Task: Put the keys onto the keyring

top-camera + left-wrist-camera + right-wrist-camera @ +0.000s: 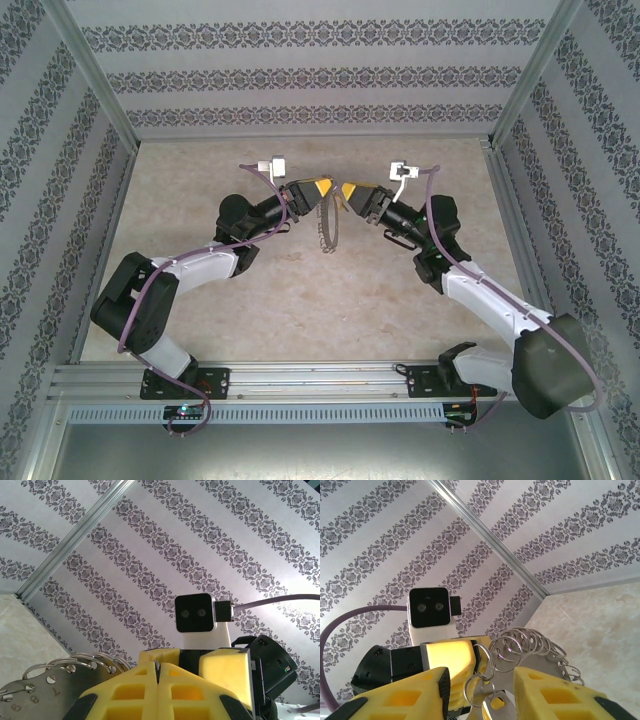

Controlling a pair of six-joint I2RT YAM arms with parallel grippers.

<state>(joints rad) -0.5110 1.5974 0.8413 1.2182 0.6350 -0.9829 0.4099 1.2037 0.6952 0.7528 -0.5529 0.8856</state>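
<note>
The keyring (pixel 328 228) is a bunch of thin grey wire loops (pixel 525 642) threaded through a flat metal plate with numbered holes (pixel 30 700). It hangs above the table between the two grippers. My left gripper (pixel 158 672) is shut on a wire of the keyring, with a sliver of metal showing between its yellow fingers. My right gripper (pixel 481 676) is open, its fingers (pixel 555 692) on either side of the loops and a small ring (pixel 479 692) carrying a flat silver piece. The brass key with the dark head is out of view.
The two grippers (pixel 320 189) (pixel 349 190) meet tip to tip over the middle of the beige table (pixel 300 300). Patterned walls and metal frame posts (pixel 95 80) enclose the table. Purple cables (pixel 150 290) run along both arms.
</note>
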